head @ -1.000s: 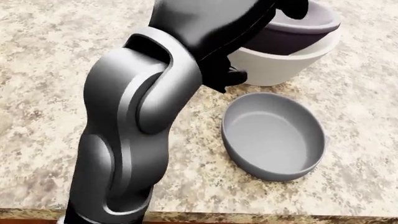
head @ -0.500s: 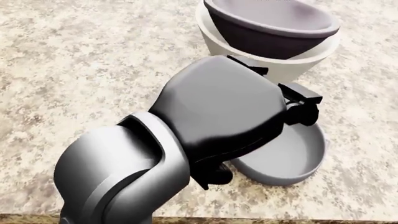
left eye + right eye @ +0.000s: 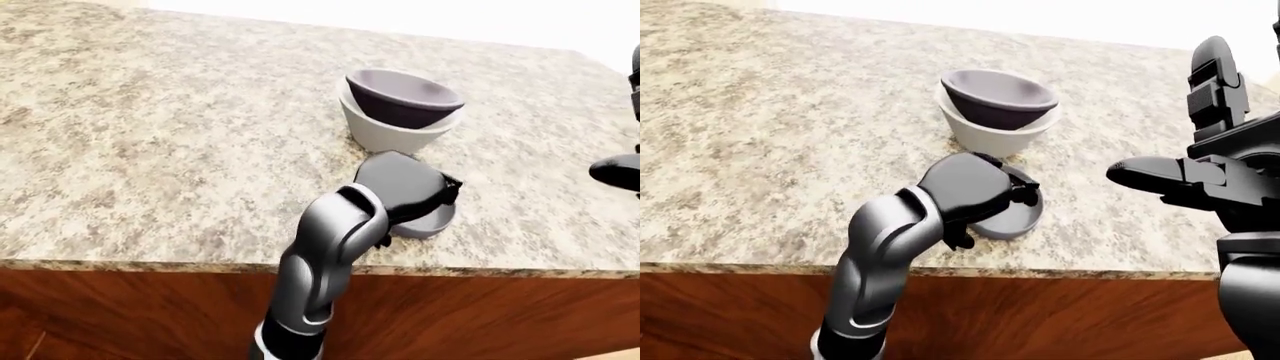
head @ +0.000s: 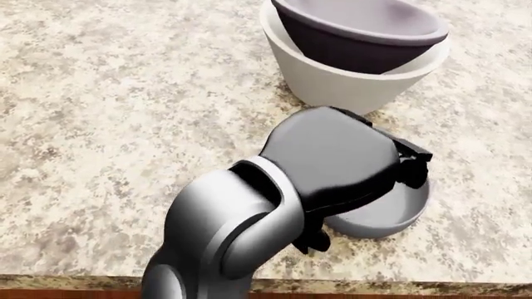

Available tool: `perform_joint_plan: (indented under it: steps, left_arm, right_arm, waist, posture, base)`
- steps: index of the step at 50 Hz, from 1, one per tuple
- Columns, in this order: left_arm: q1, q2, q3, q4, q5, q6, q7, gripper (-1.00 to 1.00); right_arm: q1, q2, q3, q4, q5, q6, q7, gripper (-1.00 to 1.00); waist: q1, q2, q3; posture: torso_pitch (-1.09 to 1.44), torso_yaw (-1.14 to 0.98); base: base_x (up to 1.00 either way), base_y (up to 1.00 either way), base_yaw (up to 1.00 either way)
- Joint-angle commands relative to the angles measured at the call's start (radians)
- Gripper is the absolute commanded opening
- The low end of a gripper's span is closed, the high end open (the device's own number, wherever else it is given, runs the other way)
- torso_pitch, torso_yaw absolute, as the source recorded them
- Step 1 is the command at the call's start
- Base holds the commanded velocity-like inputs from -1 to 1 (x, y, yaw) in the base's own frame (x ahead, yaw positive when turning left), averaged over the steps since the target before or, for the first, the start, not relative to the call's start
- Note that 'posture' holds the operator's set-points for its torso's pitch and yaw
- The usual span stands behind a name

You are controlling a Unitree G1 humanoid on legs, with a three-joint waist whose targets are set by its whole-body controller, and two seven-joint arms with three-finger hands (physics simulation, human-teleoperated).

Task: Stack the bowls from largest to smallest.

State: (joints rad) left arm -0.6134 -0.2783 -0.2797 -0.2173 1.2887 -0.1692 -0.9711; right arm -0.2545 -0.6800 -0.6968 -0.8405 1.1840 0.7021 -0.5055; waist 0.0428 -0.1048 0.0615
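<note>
A large white bowl (image 4: 341, 78) stands on the granite counter at the top of the head view, with a dark purple bowl (image 4: 357, 31) nested inside it. Below them, near the counter's edge, lies a shallow grey bowl (image 4: 391, 215). My left hand (image 4: 374, 187) rests low over it and covers its left half. Its fingers (image 4: 411, 165) reach over the bowl's right part and the thumb shows at the lower left, not closed round the rim. My right hand (image 3: 1185, 127) hovers open to the right of the bowls, above the counter.
The speckled granite counter (image 3: 150, 135) stretches wide to the left of the bowls. Its edge (image 4: 83, 280) runs just below the grey bowl, with a brown wooden cabinet front (image 3: 120, 315) beneath it.
My left arm has swung down from the stacked bowls, and the hand has dropped onto the grey bowl, which was uncovered earlier. None of the bowls has moved.
</note>
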Motion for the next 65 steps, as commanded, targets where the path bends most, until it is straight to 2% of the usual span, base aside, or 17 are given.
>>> perform_joint_plan:
  steps: [1, 13, 20, 22, 30, 35, 38, 44, 49, 52, 56, 58, 65]
  left_arm:
    - [-0.029, -0.013, -0.007, -0.015, -0.002, -0.002, 0.030, 0.19]
    - [0.007, -0.007, -0.027, 0.081, 0.048, -0.040, 0.077, -0.03]
    - [0.016, -0.004, -0.021, 0.103, 0.058, -0.049, 0.067, -0.20]
    - [0.010, -0.003, -0.015, 0.109, 0.053, -0.045, 0.056, -0.33]
    - [-0.014, -0.010, -0.008, 0.101, 0.042, -0.023, 0.019, -0.59]
    - [-0.045, -0.037, -0.007, 0.038, 0.019, 0.011, -0.030, -0.98]
    - [-0.078, -0.065, -0.010, -0.029, 0.014, 0.046, -0.093, -1.00]
    - [-0.141, -0.090, 0.000, -0.109, 0.000, 0.092, -0.164, -1.00]
    - [-0.248, -0.098, 0.038, -0.151, -0.030, 0.159, -0.222, -1.00]
    - [-0.293, -0.106, 0.039, -0.189, -0.035, 0.214, -0.278, -1.00]
    - [-0.373, -0.097, 0.065, -0.167, -0.057, 0.252, -0.270, -1.00]
    - [-0.448, -0.086, 0.091, -0.129, -0.082, 0.274, -0.234, -1.00]
    - [-0.684, 0.044, 0.173, 0.045, -0.224, 0.383, -0.159, -1.00]
  right_arm:
    - [-0.018, -0.021, -0.019, -0.007, -0.002, -0.025, -0.001, 1.00]
    - [-0.007, -0.014, -0.025, -0.009, -0.006, -0.029, 0.007, 1.00]
    - [-0.006, -0.006, -0.021, -0.007, -0.016, -0.032, 0.012, 1.00]
    - [-0.008, -0.002, -0.016, -0.003, -0.027, -0.034, 0.018, 1.00]
    - [-0.011, 0.001, -0.014, 0.004, -0.035, -0.036, 0.026, 1.00]
    - [-0.006, -0.013, -0.035, 0.006, -0.015, -0.034, 0.022, 1.00]
    - [-0.005, -0.017, -0.037, 0.001, -0.003, -0.034, 0.012, 1.00]
    - [-0.003, -0.034, -0.048, 0.005, 0.016, -0.036, 0.005, 1.00]
    - [0.000, -0.042, -0.058, 0.007, 0.026, -0.035, 0.003, 1.00]
    - [0.005, -0.050, -0.071, 0.009, 0.038, -0.035, 0.001, 1.00]
    - [0.006, -0.048, -0.068, 0.013, 0.033, -0.040, 0.005, 1.00]
    - [0.006, -0.047, -0.065, 0.011, 0.032, -0.041, 0.004, 1.00]
    - [0.009, -0.038, -0.058, 0.012, 0.021, -0.043, 0.011, 1.00]
  waist:
    - [0.001, -0.007, -0.020]
    - [-0.001, -0.010, -0.023]
    - [-0.002, -0.011, -0.023]
    - [-0.002, -0.012, -0.022]
    - [-0.007, -0.012, -0.023]
    - [-0.006, -0.010, -0.024]
    - [-0.004, -0.009, -0.023]
    - [-0.002, -0.008, -0.020]
    - [-0.001, -0.009, -0.019]
    - [0.001, -0.011, -0.017]
    - [0.003, -0.013, -0.013]
    - [0.005, -0.015, -0.012]
    - [0.007, -0.015, -0.006]
  posture:
    - [0.00, 0.00]
    - [0.00, 0.00]
    - [0.00, 0.00]
    - [0.00, 0.00]
    - [0.00, 0.00]
    - [0.00, 0.00]
    - [0.00, 0.00]
    - [0.00, 0.00]
    - [0.00, 0.00]
    - [0.00, 0.00]
    - [0.00, 0.00]
    - [0.00, 0.00]
    - [0.00, 0.00]
  base:
    - [0.00, 0.00, 0.00]
    - [0.00, 0.00, 0.00]
    - [0.00, 0.00, 0.00]
    - [0.00, 0.00, 0.00]
    - [0.00, 0.00, 0.00]
    - [0.00, 0.00, 0.00]
    - [0.00, 0.00, 0.00]
    - [0.00, 0.00, 0.00]
    - [0.00, 0.00, 0.00]
    - [0.00, 0.00, 0.00]
    - [0.00, 0.00, 0.00]
    - [0.00, 0.00, 0.00]
    - [0.00, 0.00, 0.00]
